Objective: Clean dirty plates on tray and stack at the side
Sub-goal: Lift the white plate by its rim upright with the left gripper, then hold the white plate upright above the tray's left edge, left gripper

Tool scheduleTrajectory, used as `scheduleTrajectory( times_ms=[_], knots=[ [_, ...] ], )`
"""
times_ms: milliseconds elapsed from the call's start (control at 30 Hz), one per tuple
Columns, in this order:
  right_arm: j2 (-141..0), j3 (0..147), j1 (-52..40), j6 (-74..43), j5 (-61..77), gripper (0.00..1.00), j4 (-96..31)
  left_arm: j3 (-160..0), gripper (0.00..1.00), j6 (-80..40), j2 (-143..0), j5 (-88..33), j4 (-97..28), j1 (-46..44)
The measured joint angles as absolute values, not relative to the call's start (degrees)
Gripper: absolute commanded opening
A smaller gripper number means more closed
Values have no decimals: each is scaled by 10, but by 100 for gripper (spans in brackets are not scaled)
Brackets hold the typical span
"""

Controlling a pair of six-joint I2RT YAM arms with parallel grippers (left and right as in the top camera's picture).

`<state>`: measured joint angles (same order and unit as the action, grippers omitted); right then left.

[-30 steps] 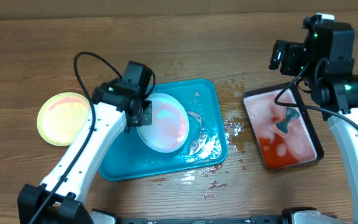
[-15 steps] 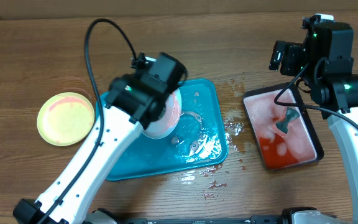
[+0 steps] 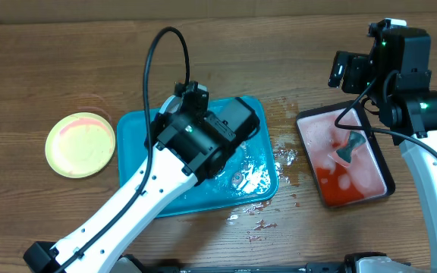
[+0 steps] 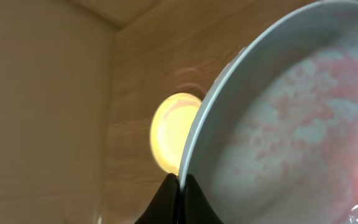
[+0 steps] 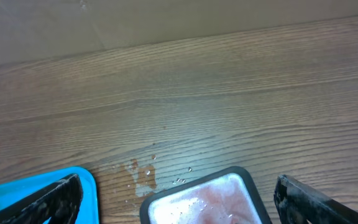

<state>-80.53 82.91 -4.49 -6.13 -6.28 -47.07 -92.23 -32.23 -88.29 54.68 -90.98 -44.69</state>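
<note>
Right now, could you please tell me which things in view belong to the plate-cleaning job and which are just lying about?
Job: turquoise tray; pale plate smeared pink, gripped by the left gripper; yellow-green plate beside the tray.
Lying about: black tray of red liquid; spilled droplets between the trays.

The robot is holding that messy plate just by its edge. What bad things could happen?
The left gripper pinches only the rim of the pale plate, which looks wet and pink-smeared, so it might slip out. While it is lifted, the smears could also drip onto the table.
</note>
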Motion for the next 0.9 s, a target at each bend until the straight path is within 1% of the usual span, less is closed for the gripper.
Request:
scheduleTrajectory(
  times_ms=[267, 900],
  knots=[
    [-805, 829, -45, -61, -63, 100, -471, -922, 4, -365, -883, 603, -926, -448],
    [-805, 829, -45, -62, -63, 100, -471, -922, 5, -365, -883, 705, -923, -448]
  ],
)
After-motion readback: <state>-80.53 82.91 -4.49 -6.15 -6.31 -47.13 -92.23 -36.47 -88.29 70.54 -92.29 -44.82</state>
